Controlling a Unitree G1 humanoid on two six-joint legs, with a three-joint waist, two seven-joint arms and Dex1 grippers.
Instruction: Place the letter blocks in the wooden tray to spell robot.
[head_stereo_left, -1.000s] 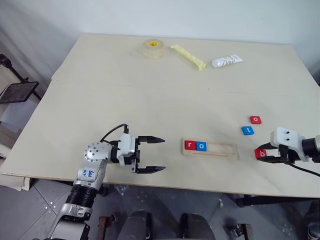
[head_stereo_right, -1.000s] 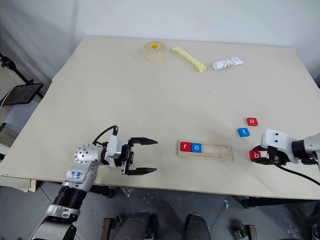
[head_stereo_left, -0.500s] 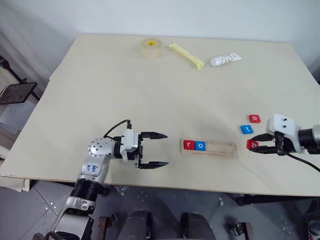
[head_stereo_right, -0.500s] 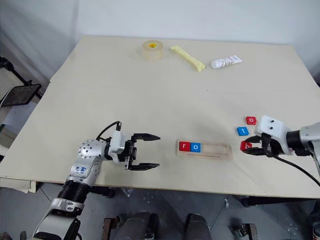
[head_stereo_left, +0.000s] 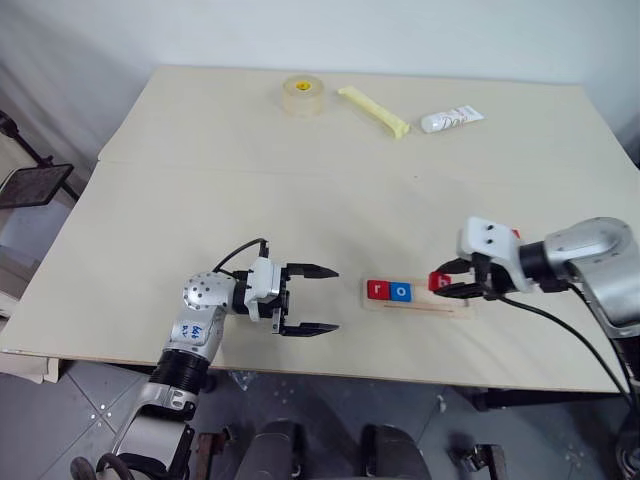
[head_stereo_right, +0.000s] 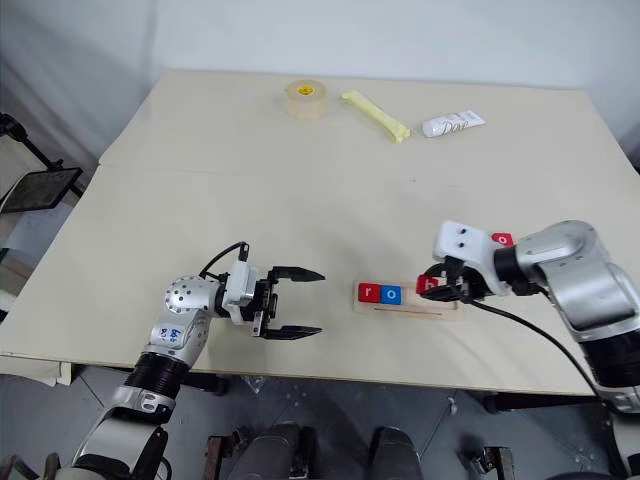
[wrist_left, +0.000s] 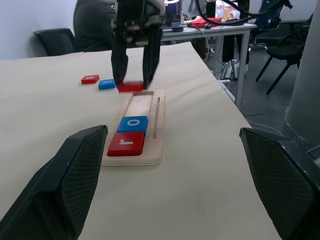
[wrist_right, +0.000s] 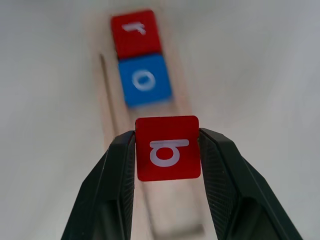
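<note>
The wooden tray (head_stereo_left: 458, 303) lies near the table's front edge with a red r block (head_stereo_left: 378, 290) and a blue o block (head_stereo_left: 401, 292) side by side at its left end. My right gripper (head_stereo_left: 445, 287) is shut on the red b block (wrist_right: 167, 154) and holds it just above the tray's bare slot, right of the blue o. A red block (wrist_left: 90, 79) and a blue block (wrist_left: 106, 84) rest on the table beyond the tray's right end. My left gripper (head_stereo_left: 333, 299) hovers open and level left of the tray, pointing at it, with nothing between its fingers.
At the table's far side lie a tape roll (head_stereo_left: 302, 95), a yellow stick (head_stereo_left: 374, 111) and a white tube (head_stereo_left: 451, 119). The table's front edge (head_stereo_left: 330, 372) runs just below both grippers. A dark stand (head_stereo_left: 35, 183) sits off the table's left side.
My right gripper has carried the red b block up and to the left, from the table right of the tray to over the tray's slot. The left gripper has stayed open and nearly still.
</note>
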